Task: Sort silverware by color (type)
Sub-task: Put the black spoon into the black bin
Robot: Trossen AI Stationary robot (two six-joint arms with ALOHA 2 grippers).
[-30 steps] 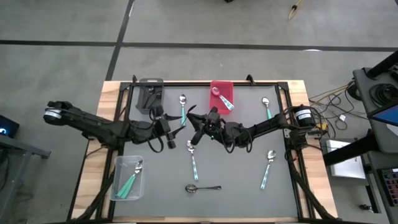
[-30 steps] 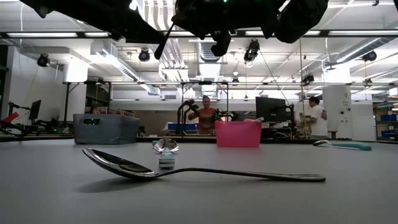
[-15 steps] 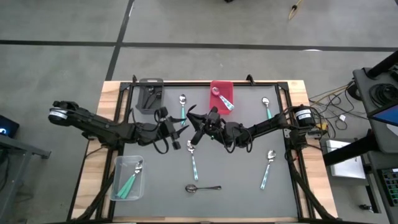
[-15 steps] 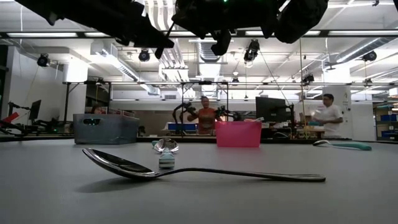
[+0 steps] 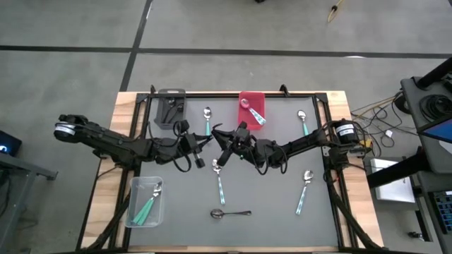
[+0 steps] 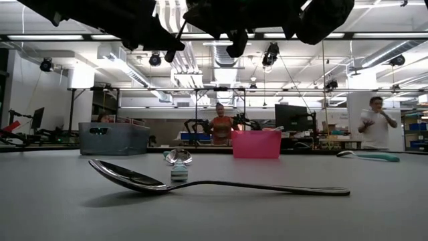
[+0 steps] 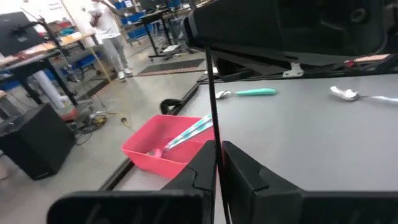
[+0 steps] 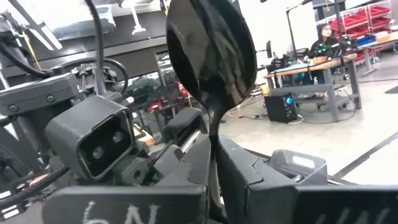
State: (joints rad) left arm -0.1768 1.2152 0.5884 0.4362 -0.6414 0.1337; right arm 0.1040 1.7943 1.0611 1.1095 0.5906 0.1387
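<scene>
Both arms meet up in the air over the middle of the table. The R gripper [image 8: 214, 149] is shut tight on the black spoon [image 8: 211, 50], high on its handle, w/ the bowl sticking up. The L gripper [image 7: 219, 152] is pinched shut on the thin handle too, so both hold the same spoon. This looks like a hand-over. To do it well, I think the R one should let go slow & only when the L one has it snug, or the spoon may tip & fall. Then L prob. carries it to the grey bin [image 5: 169, 109], which is near on its side. Go straight, don't bump the R arm. The other black spoon [image 5: 230, 212] & the teal spoons [image 5: 219, 180] lie on the table, not sorted yet.
</scene>
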